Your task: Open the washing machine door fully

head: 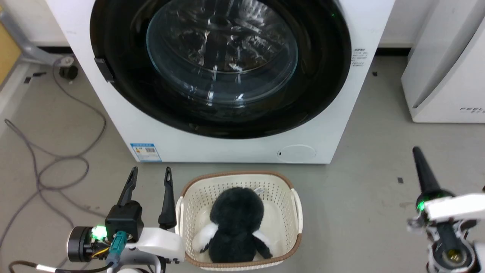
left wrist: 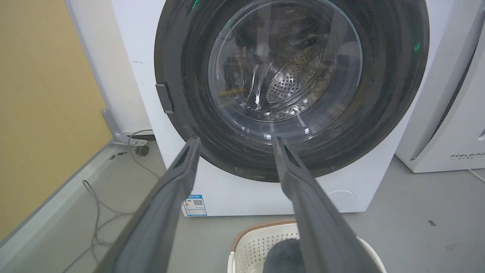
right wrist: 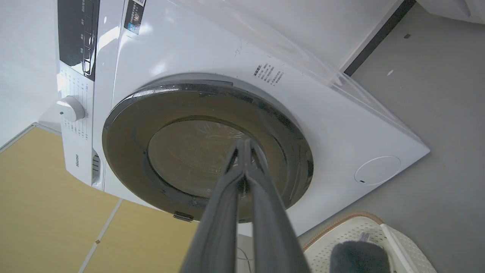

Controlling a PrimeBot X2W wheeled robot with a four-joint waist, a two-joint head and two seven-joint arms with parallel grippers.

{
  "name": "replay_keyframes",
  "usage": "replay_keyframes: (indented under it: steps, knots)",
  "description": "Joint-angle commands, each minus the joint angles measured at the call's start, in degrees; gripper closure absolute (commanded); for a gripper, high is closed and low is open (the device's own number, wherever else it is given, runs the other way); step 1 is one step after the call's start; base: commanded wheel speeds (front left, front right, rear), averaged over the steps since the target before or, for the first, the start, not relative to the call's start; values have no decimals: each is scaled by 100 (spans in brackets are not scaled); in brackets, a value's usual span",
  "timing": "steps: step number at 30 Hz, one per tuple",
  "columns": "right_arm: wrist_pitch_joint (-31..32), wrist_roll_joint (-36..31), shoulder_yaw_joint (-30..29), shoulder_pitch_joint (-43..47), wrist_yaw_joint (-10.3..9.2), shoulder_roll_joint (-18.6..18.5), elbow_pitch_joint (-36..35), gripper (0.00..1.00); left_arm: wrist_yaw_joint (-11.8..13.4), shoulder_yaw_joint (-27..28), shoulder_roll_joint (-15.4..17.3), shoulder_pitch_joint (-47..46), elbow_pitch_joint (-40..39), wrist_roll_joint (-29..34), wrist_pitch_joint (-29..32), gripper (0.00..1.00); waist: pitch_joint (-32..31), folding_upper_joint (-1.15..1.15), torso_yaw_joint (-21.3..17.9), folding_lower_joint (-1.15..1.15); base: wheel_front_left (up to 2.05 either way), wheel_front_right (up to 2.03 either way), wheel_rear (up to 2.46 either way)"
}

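Approach step: washing machine door (head: 322,94) looks closed, L gripper (head: 150,169) fingers apart, R gripper (right wrist: 245,143) fingers together, both clear of it; next needs hooking latch tab (head: 104,70) at door's left edge.

A smooth grey floor (head: 360,182) carries a big white front-loading washing machine (head: 227,149), a cream perforated plastic basket (head: 197,197) just before it, another white appliance (head: 443,76) to the right, and loose grey cables (head: 104,127) to the left.

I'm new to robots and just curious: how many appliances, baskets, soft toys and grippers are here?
Appliances: 2, washing machine, white appliance
Basket: 1
Plush toy: 1
Grippers: 2, left gripper, right gripper
Total: 6
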Motion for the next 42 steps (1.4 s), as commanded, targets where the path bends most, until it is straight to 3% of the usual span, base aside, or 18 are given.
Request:
replay_keyframes:
  steps: [1,19,42]
  knots:
    - [61,272,-53,-193,3,-79,106,100,51,-16,3,-110,-19,-39,-59,0,84,0,33,0,0,0,0]
    - [340,1386,-157,-2141,4,-641,1098,100,259,-10,22,-568,-183,-14,-275,0,915,0,258,0,0,0,0]
    - [774,2128,682,-4960,5,-1552,2861,100,574,-249,11,-1081,-273,-89,-550,0,1956,0,637,0,0,0,0]
